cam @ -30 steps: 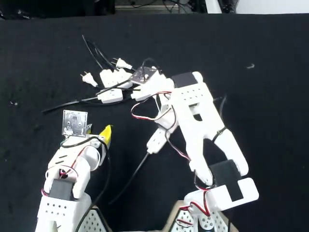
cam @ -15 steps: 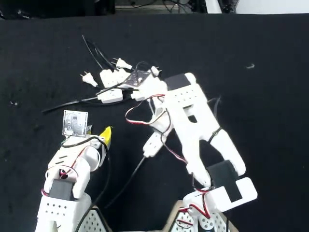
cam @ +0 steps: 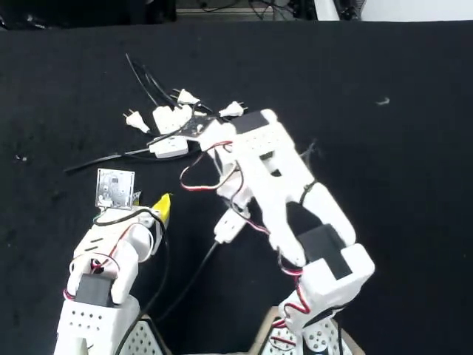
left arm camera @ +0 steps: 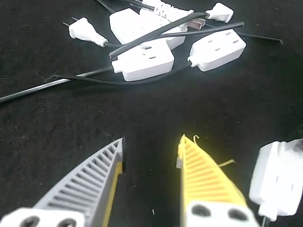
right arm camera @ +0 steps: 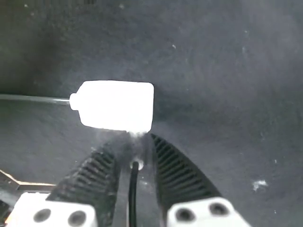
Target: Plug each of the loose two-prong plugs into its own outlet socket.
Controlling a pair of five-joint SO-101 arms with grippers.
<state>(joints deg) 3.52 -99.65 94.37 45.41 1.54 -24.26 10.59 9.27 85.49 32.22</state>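
Right pincer (right arm camera: 135, 142) pinched narrow on a black cord (right arm camera: 134, 189) at a white outlet socket (right arm camera: 116, 105); left pincer (left arm camera: 150, 146) partly open, holding nothing.

In the right wrist view the cord's end sits between the fingertips, touching the socket's edge, too blurred to tell whether prongs are in; in the high view the right arm (cam: 273, 170) stretches across the black tabletop (cam: 399, 148) to the tangle of white sockets and cords; a loose two-prong plug (cam: 134, 120) lies at the tangle's left edge; a second plug (cam: 186, 97) lies behind it; a third plug (cam: 233, 109) lies just beside the arm's wrist; a separate outlet block (cam: 230, 222) lies under the right arm, well apart from the tangle; the left pincer hangs over bare tabletop, short of the sockets.
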